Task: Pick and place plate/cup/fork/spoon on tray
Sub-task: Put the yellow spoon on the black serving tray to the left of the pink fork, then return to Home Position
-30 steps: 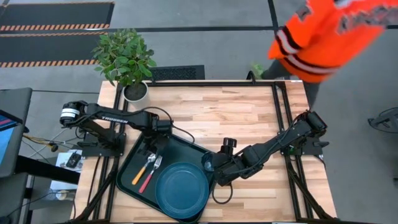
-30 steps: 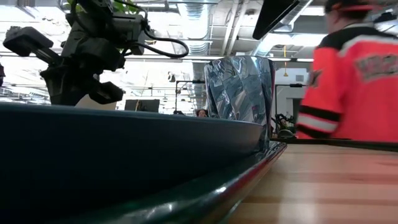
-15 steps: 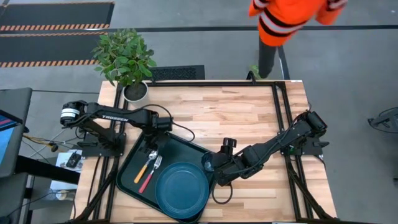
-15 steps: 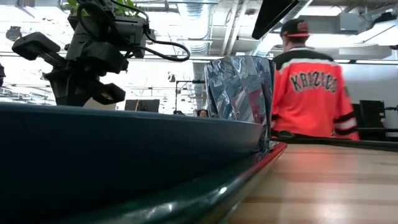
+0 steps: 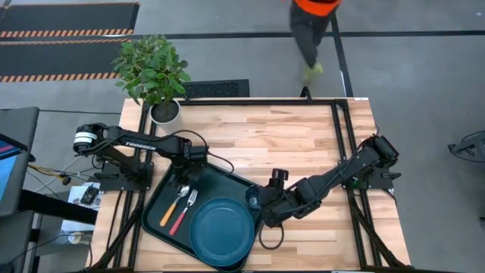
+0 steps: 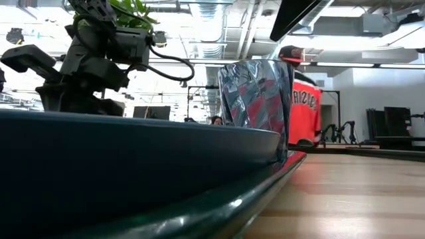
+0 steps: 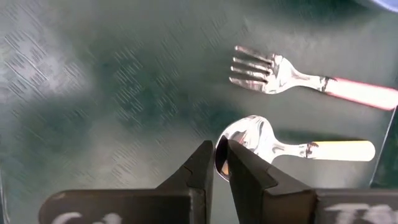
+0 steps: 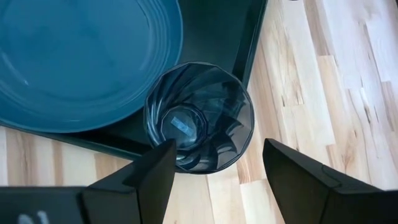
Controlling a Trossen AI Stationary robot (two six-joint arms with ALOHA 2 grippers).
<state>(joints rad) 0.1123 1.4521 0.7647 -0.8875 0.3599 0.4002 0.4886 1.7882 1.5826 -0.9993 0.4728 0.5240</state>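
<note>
The dark-green tray [image 5: 220, 182] lies at the table's near left. On it lie the dark-blue plate [image 5: 222, 231], the pink-handled fork [image 7: 292, 78] and the orange-handled spoon [image 7: 280, 146], side by side to the plate's left. The grey-blue cup [image 8: 199, 118] stands upright at the tray's right corner beside the plate; in the low view [image 6: 255, 99] its foot is hidden. My left gripper [image 7: 216, 152] is shut, tips just by the spoon's bowl. My right gripper [image 8: 217, 149] is open, its fingers above the cup's rim, not around it. My left gripper points down at the end of the spoon's bowl [image 7: 233, 134]; I cannot tell whether it touches. My right gripper comes slanting from above at the table's right side. One finger [image 8: 158, 168] is above the cup's rim and does not touch it. The other stands apart.
A potted plant [image 5: 154, 72] stands at the table's far left corner. A person in orange [image 5: 311, 23] is beyond the far edge. Bare wood [image 5: 288, 136] lies to the right of and beyond the tray.
The person in orange has walked away from the table's far right edge. My left gripper has tipped a little over the tray's far left part. The cup, plate, fork and spoon have stayed put.
</note>
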